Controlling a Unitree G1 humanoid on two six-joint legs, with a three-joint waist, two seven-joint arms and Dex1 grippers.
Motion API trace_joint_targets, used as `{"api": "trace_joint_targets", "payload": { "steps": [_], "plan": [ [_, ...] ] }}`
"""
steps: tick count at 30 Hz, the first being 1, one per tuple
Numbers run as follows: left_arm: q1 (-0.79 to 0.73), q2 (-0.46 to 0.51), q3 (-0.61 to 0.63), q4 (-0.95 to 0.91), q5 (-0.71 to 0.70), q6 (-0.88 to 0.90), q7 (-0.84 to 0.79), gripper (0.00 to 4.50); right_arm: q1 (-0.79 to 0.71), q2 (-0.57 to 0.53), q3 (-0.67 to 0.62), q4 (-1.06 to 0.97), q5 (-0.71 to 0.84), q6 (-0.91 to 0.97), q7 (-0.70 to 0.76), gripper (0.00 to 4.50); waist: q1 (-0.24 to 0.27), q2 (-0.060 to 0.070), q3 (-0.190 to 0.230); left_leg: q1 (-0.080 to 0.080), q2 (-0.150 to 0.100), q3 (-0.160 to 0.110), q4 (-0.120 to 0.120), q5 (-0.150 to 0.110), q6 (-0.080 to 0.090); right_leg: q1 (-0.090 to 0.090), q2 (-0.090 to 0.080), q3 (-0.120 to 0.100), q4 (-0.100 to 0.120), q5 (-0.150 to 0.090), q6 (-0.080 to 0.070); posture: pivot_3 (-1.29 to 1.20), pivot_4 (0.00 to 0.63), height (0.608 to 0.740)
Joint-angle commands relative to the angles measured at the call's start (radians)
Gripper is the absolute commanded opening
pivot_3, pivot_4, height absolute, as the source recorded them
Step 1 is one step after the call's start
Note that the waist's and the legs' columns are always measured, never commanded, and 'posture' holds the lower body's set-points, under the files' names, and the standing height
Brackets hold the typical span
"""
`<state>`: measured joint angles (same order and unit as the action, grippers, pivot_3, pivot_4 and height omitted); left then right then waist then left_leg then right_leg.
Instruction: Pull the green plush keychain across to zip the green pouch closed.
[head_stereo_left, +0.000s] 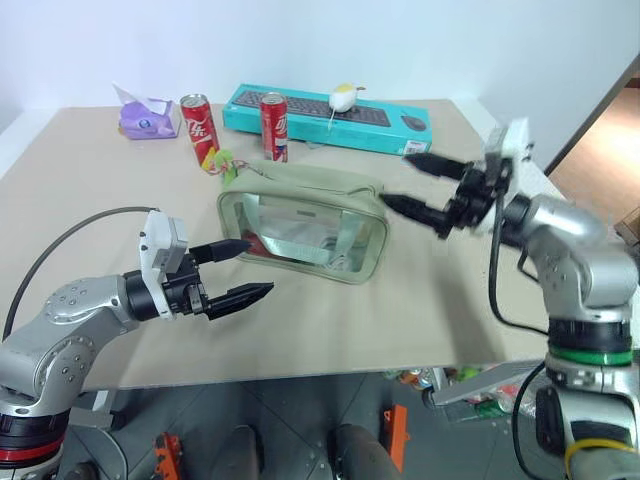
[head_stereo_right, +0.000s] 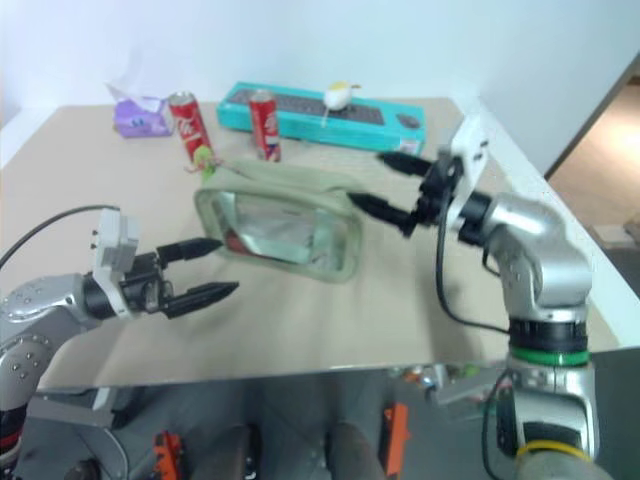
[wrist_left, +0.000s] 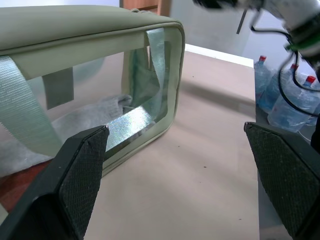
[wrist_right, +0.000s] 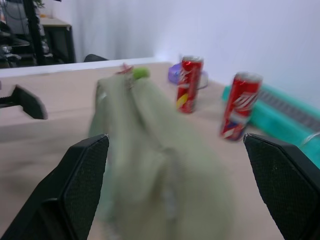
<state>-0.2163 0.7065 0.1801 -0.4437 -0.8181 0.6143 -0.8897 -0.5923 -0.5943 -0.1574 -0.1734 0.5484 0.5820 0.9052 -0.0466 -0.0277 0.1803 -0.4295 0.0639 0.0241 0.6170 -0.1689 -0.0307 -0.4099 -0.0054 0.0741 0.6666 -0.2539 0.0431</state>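
Water bottles (wrist_left: 287, 102) behind table, pouch (head_stereo_left: 305, 220) not yet zipped

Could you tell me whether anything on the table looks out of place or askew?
Only slightly: the pale sage-green fabric pouch lies skewed to the table's edge, its fuzzy lime-green plush keychain at the far left end near a red soda can. Nothing looks spilled or damaged.

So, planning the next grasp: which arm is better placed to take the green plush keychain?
Probably the left. The green plush keychain hangs at the green pouch's far left corner, on the side of the left end effector. The right end effector, open too, sits past the opposite end.
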Motion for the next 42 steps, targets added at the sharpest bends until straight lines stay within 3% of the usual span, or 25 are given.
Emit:
{"api": "trace_joint_targets", "payload": {
  "steps": [1, 9, 10, 14, 15, 16, 18, 19, 21, 22, 25, 32, 37, 42],
  "plan": [
    [-0.029, 0.009, -0.008, -0.022, -0.023, 0.004, -0.027, 4.50, 0.055, 0.020, 0.012, -0.114, 0.025, 0.028, -0.061, 4.47, 0.001, 0.000, 0.000, 0.000, 0.000, 0.000, 0.001, 0.000, 0.000, 0.001, 0.000, 0.000, 0.000, 0.000, 0.000, 0.00, 0.150, 0.740],
    [-0.054, 0.003, -0.025, -0.013, -0.015, 0.003, -0.029, 4.50, 0.073, 0.033, 0.049, -0.076, -0.005, 0.003, -0.086, 4.47, 0.000, 0.000, 0.000, 0.000, 0.000, 0.001, 0.002, 0.001, 0.000, 0.001, 0.000, 0.001, 0.000, 0.001, -0.001, 0.00, 0.150, 0.740],
    [-0.055, 0.002, -0.026, -0.012, -0.013, 0.002, -0.029, 4.50, 0.072, 0.034, 0.055, -0.069, -0.009, -0.002, -0.083, 3.93, 0.000, 0.000, 0.000, 0.000, 0.000, 0.001, 0.002, 0.001, 0.000, 0.001, 0.000, 0.001, 0.000, 0.002, 0.000, 0.00, 0.150, 0.740],
    [-0.052, 0.001, -0.027, -0.009, -0.007, 0.000, -0.026, 4.50, 0.072, 0.039, 0.082, -0.045, -0.024, -0.019, -0.073, 2.67, 0.000, 0.000, 0.000, 0.000, 0.000, 0.001, 0.001, 0.001, 0.000, 0.000, 0.000, 0.001, 0.000, 0.001, 0.001, 0.00, 0.150, 0.740],
    [-0.052, 0.000, -0.026, -0.009, -0.006, 0.000, -0.025, 4.50, 0.075, 0.039, 0.089, -0.041, -0.028, -0.023, -0.070, 2.11, 0.000, 0.000, 0.000, 0.000, 0.000, 0.001, 0.001, 0.001, 0.001, 0.000, 0.000, 0.001, 0.000, 0.001, 0.001, 0.00, 0.150, 0.740],
    [-0.050, 0.000, -0.025, -0.009, -0.006, -0.001, -0.024, 4.50, 0.078, 0.039, 0.095, -0.039, -0.031, -0.026, -0.068, 2.00, 0.000, 0.000, 0.000, 0.000, 0.000, 0.001, 0.001, 0.001, 0.001, 0.000, 0.000, 0.001, 0.000, 0.001, 0.001, 0.00, 0.150, 0.740],
    [-0.048, -0.001, -0.025, -0.009, -0.003, -0.003, -0.023, 4.50, 0.084, 0.039, 0.106, -0.038, -0.042, -0.037, -0.066, 1.22, 0.000, 0.000, 0.000, 0.000, 0.000, 0.001, 0.001, 0.001, 0.001, 0.000, 0.000, 0.001, 0.000, 0.000, 0.001, 0.00, 0.150, 0.740],
    [-0.048, -0.002, -0.025, -0.008, -0.002, -0.004, -0.023, 4.50, 0.086, 0.040, 0.110, -0.037, -0.045, -0.041, -0.066, 1.22, 0.000, 0.000, 0.000, 0.000, 0.000, 0.001, 0.001, 0.001, 0.001, 0.000, 0.000, 0.001, 0.000, 0.000, 0.001, 0.00, 0.150, 0.740],
    [-0.047, -0.004, -0.026, -0.007, 0.000, -0.005, -0.022, 4.50, 0.088, 0.039, 0.117, -0.036, -0.052, -0.053, -0.064, 0.31, 0.000, 0.000, 0.000, 0.000, 0.000, 0.001, 0.001, 0.001, 0.001, 0.000, 0.000, 0.001, 0.000, 0.001, 0.001, 0.00, 0.150, 0.740],
    [-0.047, -0.006, -0.026, -0.005, 0.001, -0.005, -0.021, 4.50, 0.088, 0.039, 0.119, -0.034, -0.057, -0.063, -0.062, 0.08, 0.000, 0.000, 0.000, 0.000, 0.000, 0.001, 0.001, 0.001, 0.001, 0.000, 0.000, 0.001, 0.000, 0.001, 0.001, 0.00, 0.150, 0.740],
    [-0.046, -0.010, -0.026, -0.003, 0.004, -0.004, -0.021, 4.50, 0.086, 0.036, 0.120, -0.029, -0.061, -0.090, -0.041, 0.02, 0.000, 0.000, 0.000, 0.000, 0.000, 0.001, 0.001, 0.001, 0.001, 0.000, 0.000, 0.001, 0.000, 0.001, 0.001, 0.00, 0.150, 0.740],
    [-0.057, -0.013, -0.030, 0.014, 0.013, -0.003, -0.027, 4.50, 0.021, -0.022, 0.091, 0.092, -0.029, -0.212, 0.186, 0.02, 0.000, 0.000, 0.000, 0.000, 0.000, 0.001, 0.001, 0.001, 0.001, 0.000, 0.000, 0.001, 0.000, 0.001, 0.001, 0.00, 0.150, 0.740],
    [-0.062, -0.014, -0.034, 0.016, 0.015, -0.003, -0.027, 4.50, -0.136, -0.072, 0.104, 0.409, -0.103, -0.398, 0.365, 0.02, 0.000, 0.000, 0.000, 0.000, 0.000, 0.001, 0.002, 0.001, 0.001, 0.001, 0.000, 0.001, 0.000, 0.001, 0.001, 0.00, 0.150, 0.740],
    [-0.049, -0.006, -0.025, 0.007, 0.014, 0.001, -0.025, 4.50, -0.235, -0.080, 0.138, 0.564, -0.150, -0.485, 0.477, 0.02, 0.000, 0.000, 0.000, 0.000, 0.000, 0.001, 0.001, 0.000, 0.001, 0.000, 0.001, 0.001, 0.000, 0.001, 0.000, 0.00, 0.150, 0.740]
  ]
}}
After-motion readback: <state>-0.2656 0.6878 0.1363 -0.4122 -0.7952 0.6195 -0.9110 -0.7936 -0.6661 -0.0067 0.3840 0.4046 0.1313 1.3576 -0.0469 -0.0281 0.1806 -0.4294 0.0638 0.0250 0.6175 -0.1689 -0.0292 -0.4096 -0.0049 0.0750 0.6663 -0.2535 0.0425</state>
